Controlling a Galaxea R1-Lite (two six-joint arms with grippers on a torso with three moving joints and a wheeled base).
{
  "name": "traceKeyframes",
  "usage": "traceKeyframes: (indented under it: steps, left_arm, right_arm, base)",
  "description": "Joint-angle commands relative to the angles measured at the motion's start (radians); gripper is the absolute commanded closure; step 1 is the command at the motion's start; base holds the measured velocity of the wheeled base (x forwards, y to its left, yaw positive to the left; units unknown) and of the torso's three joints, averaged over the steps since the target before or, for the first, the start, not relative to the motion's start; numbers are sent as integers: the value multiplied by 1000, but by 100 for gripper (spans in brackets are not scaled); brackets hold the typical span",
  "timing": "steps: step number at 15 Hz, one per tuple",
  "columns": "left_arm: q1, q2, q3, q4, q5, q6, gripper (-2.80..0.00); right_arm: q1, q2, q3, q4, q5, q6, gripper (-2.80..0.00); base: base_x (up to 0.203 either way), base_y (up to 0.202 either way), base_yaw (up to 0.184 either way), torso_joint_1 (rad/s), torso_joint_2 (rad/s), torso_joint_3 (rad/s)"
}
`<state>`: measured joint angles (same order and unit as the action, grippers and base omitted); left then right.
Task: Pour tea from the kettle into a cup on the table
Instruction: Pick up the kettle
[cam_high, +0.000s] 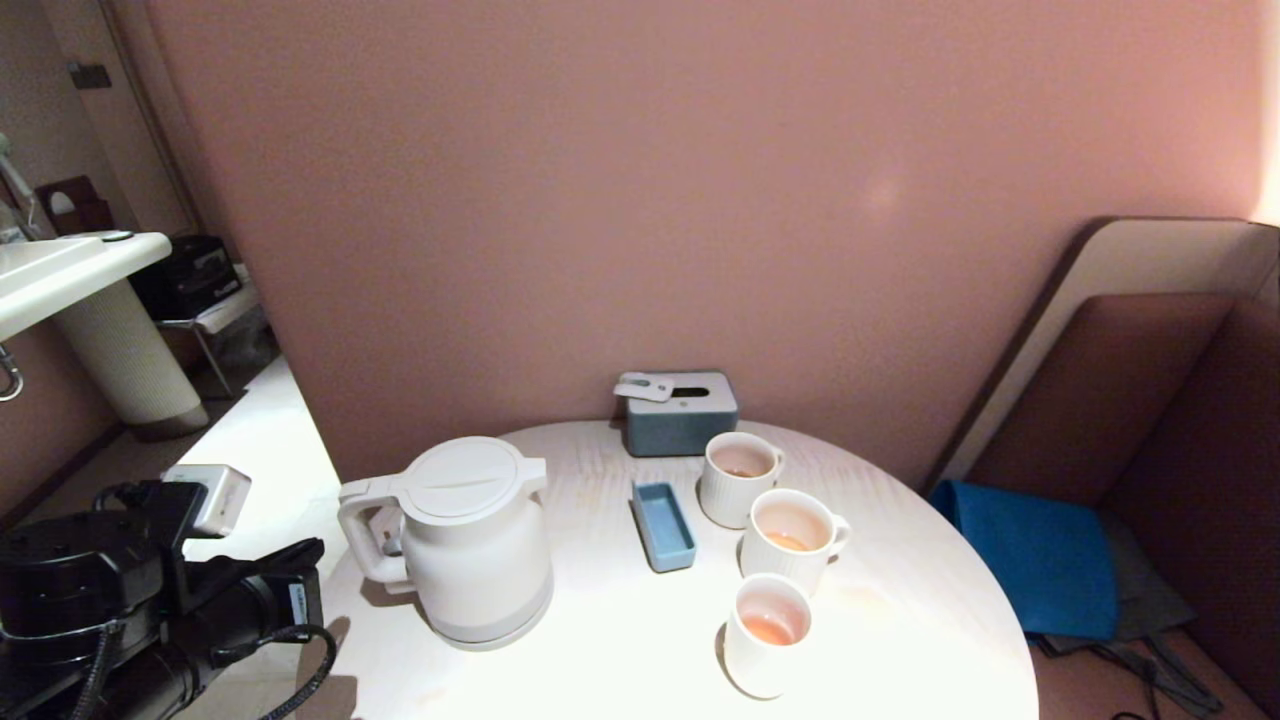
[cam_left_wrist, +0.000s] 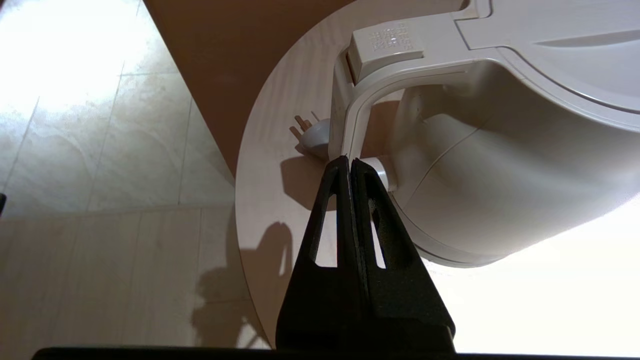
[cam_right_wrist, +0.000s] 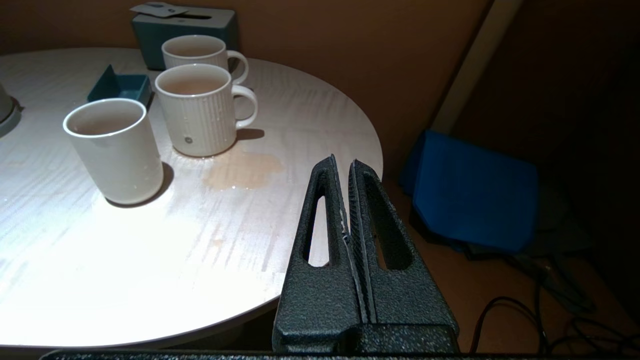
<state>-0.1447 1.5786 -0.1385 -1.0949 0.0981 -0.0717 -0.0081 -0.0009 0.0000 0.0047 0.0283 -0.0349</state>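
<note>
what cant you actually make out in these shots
- How much tea is inside the kettle: its closed lid and opaque white wall hide it in the head and left wrist views.
- The kettle's spout and far side: cut off by the picture edge in the left wrist view.
- The right gripper itself: out of the head view; only its wrist view shows it, shut, beside the table.

White kettle upright, lid shut, on my table's left; tea low in three cups.
</note>
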Motion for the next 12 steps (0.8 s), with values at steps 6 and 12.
traceKeyframes:
  steps: [6,12]
  left_arm:
    - [-4,141,-83,-44,5,-24,0]
    - [-4,199,-119,-57,5,-21,-280]
  right_arm:
    - [0,1,0,0,1,0,0]
    - [-1,1,0,0,1,0,0]
  base:
    - [0,0,0,0,0,0]
    - [0,0,0,0,0,0]
